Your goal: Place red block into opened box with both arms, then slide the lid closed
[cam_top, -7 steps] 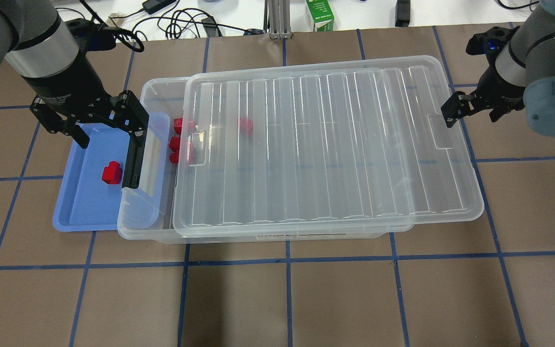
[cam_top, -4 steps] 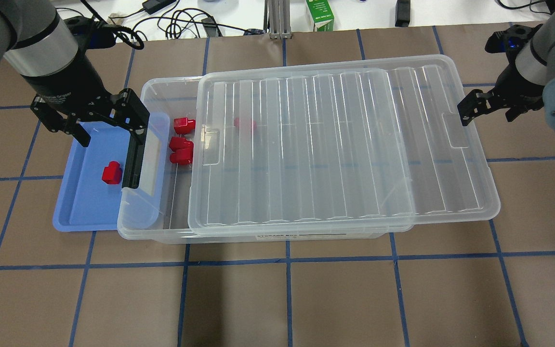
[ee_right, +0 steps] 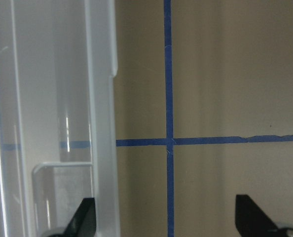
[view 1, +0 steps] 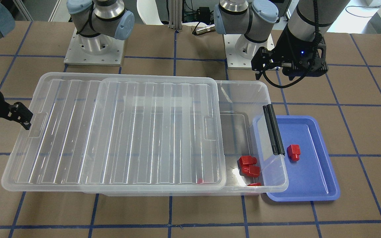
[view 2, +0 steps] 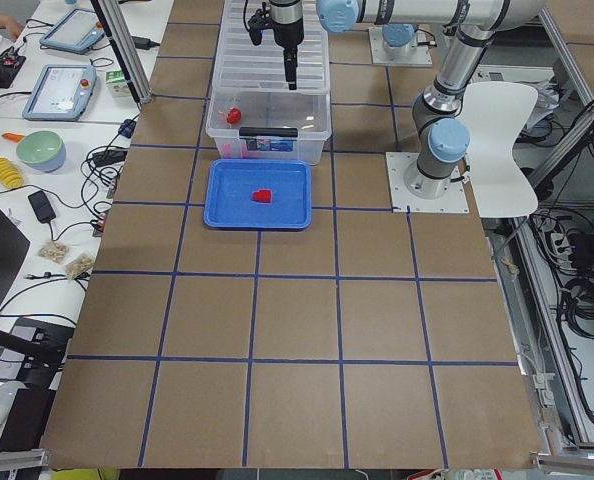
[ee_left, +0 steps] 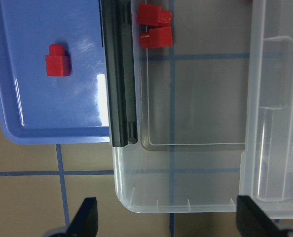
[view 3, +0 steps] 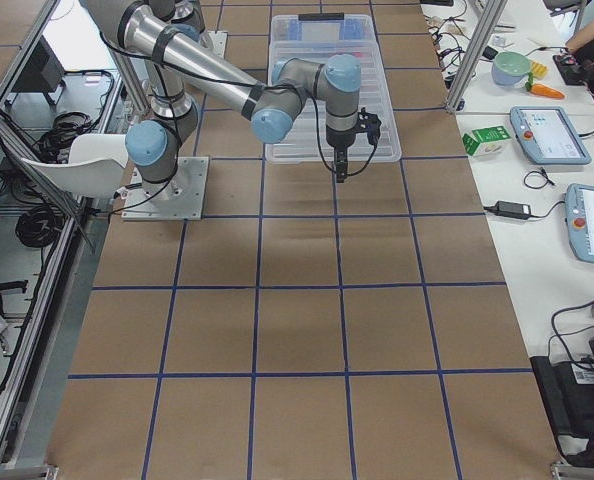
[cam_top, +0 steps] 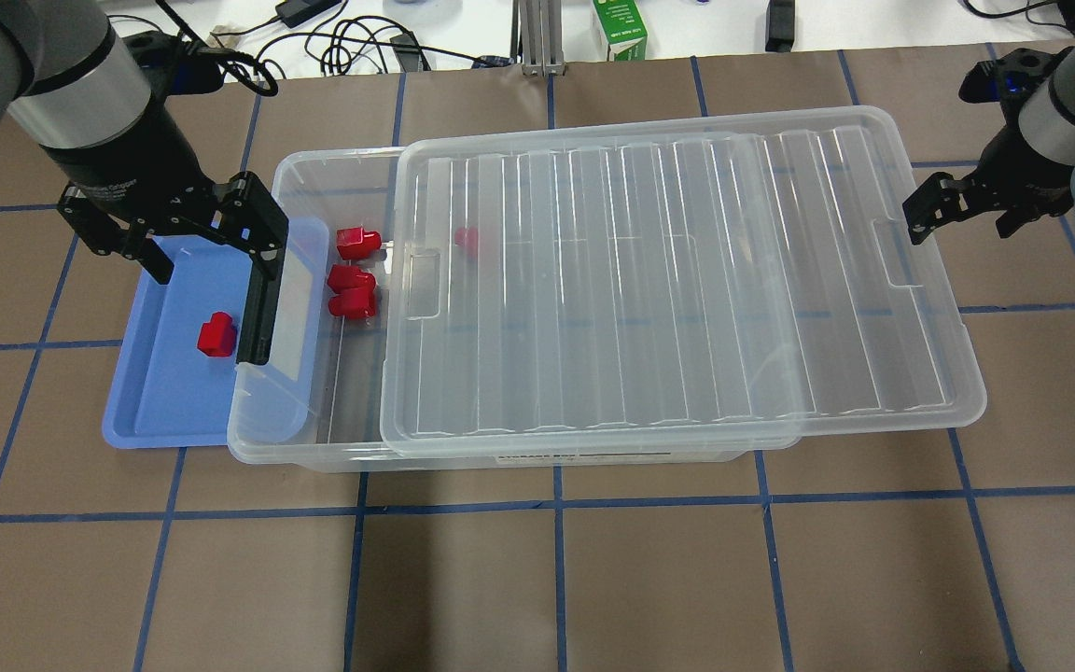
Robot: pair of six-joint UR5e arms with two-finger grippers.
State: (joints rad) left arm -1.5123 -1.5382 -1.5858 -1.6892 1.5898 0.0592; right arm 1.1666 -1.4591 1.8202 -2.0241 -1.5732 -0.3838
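Here, the box (cam_top: 351, 392), a large clear bin with rounded corners and a wide rim, lies lengthwise across the middle of the overhead view on the brown, blue-gridded table (cam_top: 556, 579). The lid (cam_top: 668, 280), a clear ridged sheet with a small notch in each short edge, rests flat on top but is shifted toward the right of that frame. It overhangs the box's right end and leaves the left end uncovered. In the uncovered part three red blocks (cam_top: 351, 278) sit close together on the floor, and a fourth block (cam_top: 466, 239) shows blurred through the lid. The black bar latch (cam_top: 256, 327) runs along a clear flap at the box's left end, and that flap lies over the right edge of the blue tray (cam_top: 164, 401). One more red block (cam_top: 216, 334) stands in the tray just beside the latch. The left gripper (cam_top: 214, 269) hangs over the tray and latch in the upper left of the frame, its fingers spread wide with nothing between them. The right gripper (cam_top: 967, 222) is at the upper right, also spread wide and holding nothing. One of its fingers (cam_top: 925, 213) sits at the lid's right short edge just above the notch; whether it touches the plastic cannot be told.
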